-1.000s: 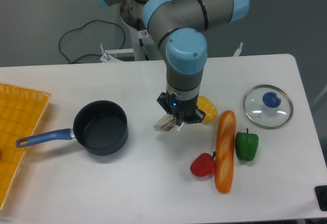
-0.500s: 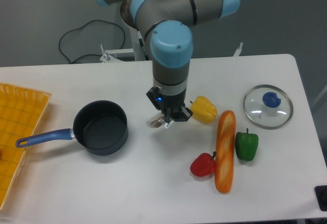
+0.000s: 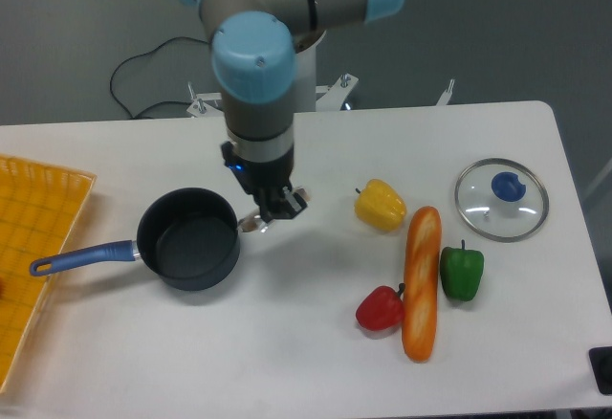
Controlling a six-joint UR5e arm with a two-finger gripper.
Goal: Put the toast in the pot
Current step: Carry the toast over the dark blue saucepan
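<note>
Toast point(image 3: 252, 221): clamped in the gripper point(image 3: 271, 210), off the table, showing only as a pale glinting sliver just right of the pot rim.
Change: carried left over the last 1 s, from beside the yellow pepper point(image 3: 381, 204) to the pot's right edge.
Gripper: closed on the toast, fingers pointing down.
Pot point(image 3: 188, 237): unmoved, empty inside, blue handle pointing left.
Meaning: transfer nearly done; toast not yet over the opening, so likely a little more leftward travel, then release.
Risk: early release could land the toast on the rim or table.
Others: baguette point(image 3: 421, 282), lid point(image 3: 501, 198), 2 more peppers, all unmoved.
</note>
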